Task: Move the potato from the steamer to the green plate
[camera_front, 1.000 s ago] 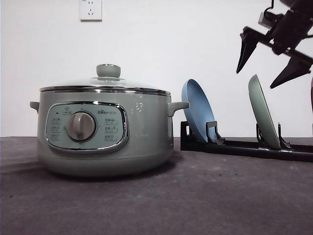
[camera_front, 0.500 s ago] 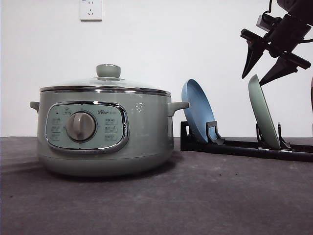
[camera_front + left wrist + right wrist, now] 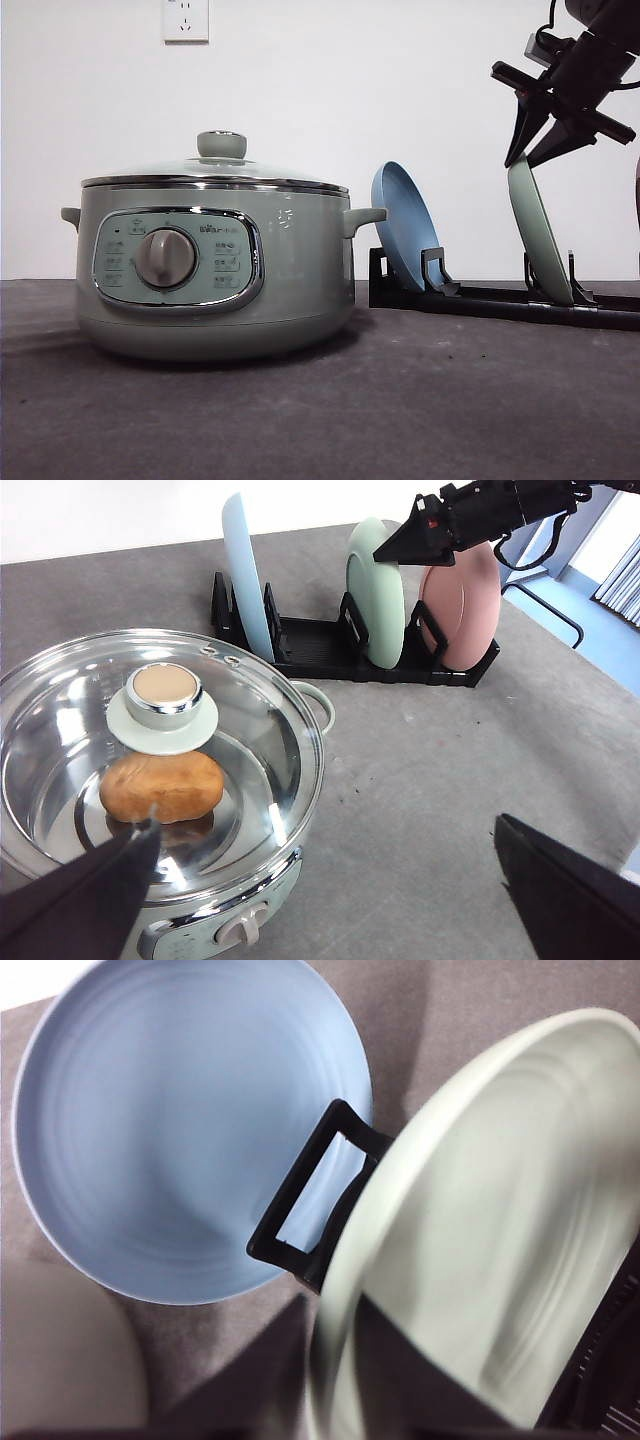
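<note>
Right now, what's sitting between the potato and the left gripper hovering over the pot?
The steamer's glass lid with its green knob covers the potato, seen in the left wrist view.

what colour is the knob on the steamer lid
Pale sage green with a tan top, clearest in the left wrist view: knob.

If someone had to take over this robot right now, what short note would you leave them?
Right gripper: closed, gripping the top rim of the green plate, which stands upright in the rack.
Left gripper: open, empty, above the steamer.
Potato: inside the steamer, under the glass lid.
Done: nothing moved yet.
Left: lay out the plate, lift the lid, move the potato over.
</note>
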`<state>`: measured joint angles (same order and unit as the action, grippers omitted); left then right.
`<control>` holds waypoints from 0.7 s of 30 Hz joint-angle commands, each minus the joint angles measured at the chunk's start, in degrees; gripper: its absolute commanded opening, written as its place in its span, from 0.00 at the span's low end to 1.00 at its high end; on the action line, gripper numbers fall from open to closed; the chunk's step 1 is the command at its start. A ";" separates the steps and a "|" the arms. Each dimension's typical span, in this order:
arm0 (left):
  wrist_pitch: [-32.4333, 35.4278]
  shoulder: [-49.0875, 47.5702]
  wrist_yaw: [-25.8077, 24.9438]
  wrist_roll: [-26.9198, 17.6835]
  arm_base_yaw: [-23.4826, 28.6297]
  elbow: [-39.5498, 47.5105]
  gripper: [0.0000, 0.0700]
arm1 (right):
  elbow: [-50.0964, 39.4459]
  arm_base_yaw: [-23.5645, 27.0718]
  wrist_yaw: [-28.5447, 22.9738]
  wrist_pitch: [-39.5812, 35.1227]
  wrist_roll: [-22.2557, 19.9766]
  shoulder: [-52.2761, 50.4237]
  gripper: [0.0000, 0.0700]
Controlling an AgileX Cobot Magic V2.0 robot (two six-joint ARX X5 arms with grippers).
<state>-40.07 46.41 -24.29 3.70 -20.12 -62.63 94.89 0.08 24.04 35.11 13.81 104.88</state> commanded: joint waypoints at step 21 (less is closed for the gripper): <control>0.13 0.35 -0.42 -0.68 -0.22 -1.31 1.00 | 1.60 1.54 11.14 0.34 2.45 -13.03 0.01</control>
<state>-40.49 46.41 -24.29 3.70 -20.12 -62.63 94.93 1.63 34.94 35.34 16.91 91.92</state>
